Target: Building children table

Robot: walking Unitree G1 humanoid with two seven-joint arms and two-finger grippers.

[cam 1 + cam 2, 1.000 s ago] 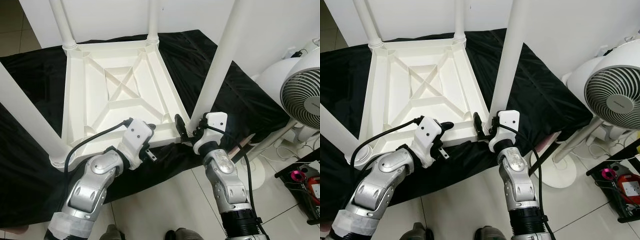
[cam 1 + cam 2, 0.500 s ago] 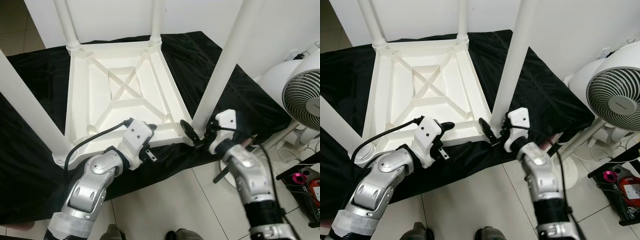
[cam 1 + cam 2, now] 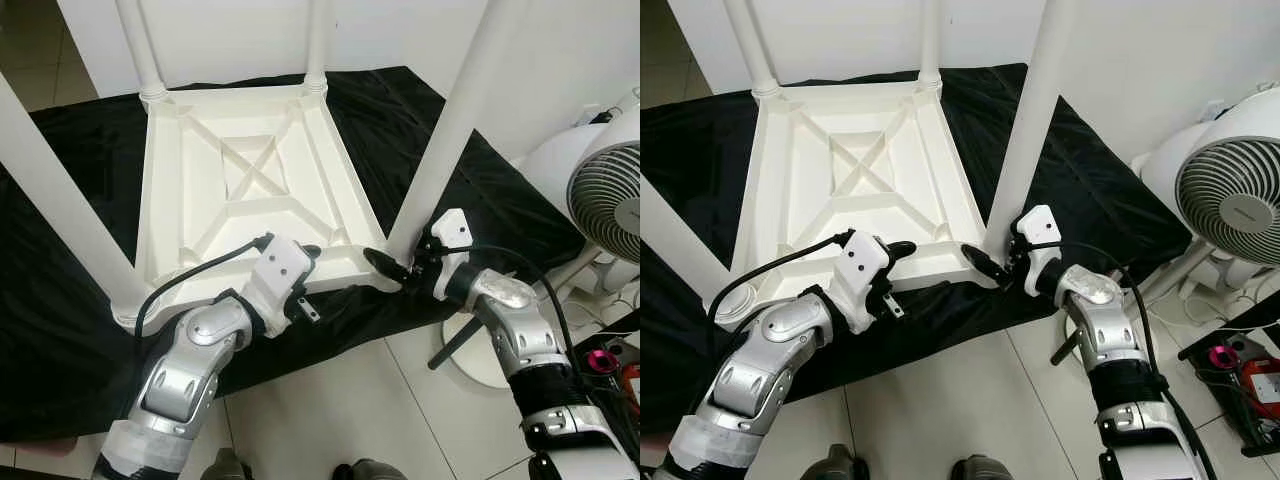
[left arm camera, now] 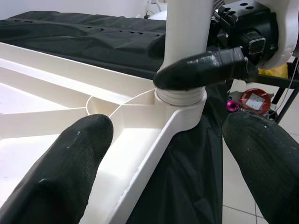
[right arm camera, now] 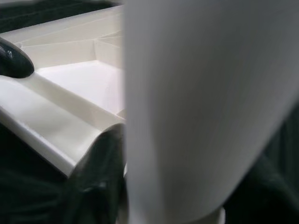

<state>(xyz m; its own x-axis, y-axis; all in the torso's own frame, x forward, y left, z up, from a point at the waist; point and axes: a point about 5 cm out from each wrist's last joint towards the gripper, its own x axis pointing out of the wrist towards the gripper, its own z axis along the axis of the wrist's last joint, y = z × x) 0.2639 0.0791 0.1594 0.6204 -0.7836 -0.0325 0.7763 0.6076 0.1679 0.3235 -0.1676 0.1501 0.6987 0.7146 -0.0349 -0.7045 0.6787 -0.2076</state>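
Screwing the near-right leg into the upturned table

The white table [image 3: 250, 190] lies upside down on a black cloth [image 3: 60, 330]. The right end effector [image 3: 400, 268] clasps the leg [image 3: 450, 130] at its socket; the left end effector [image 4: 163, 154], fingers wide, straddles the table's rim. Next, likely: twist the leg tight while the left steadies the frame.

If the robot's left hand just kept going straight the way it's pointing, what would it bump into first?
Probably the near right leg, which stands ahead between the left hand's open fingers, with the right hand's finger across it.
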